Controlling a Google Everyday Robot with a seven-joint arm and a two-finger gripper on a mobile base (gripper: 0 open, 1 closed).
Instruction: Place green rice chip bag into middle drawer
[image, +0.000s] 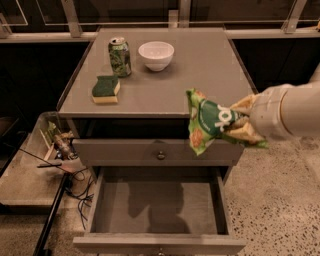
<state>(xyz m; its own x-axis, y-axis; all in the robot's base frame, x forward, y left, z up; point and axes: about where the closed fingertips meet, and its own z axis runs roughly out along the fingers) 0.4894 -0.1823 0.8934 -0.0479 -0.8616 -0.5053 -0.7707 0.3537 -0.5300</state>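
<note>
The green rice chip bag (212, 122) is a glossy green foil bag with white letters and orange chip pictures. It hangs in the air in front of the cabinet's right front edge, above the right side of the drawer. My gripper (245, 125) comes in from the right on a white arm and is shut on the bag's right end. The middle drawer (157, 207) is pulled out below, with a plain grey floor that holds nothing.
On the cabinet top (200, 75) stand a green soda can (120, 56), a white bowl (156, 54) and a green-and-yellow sponge (106, 89). The shut top drawer (160, 152) has a small knob. Cables and clutter (62, 150) lie at the left.
</note>
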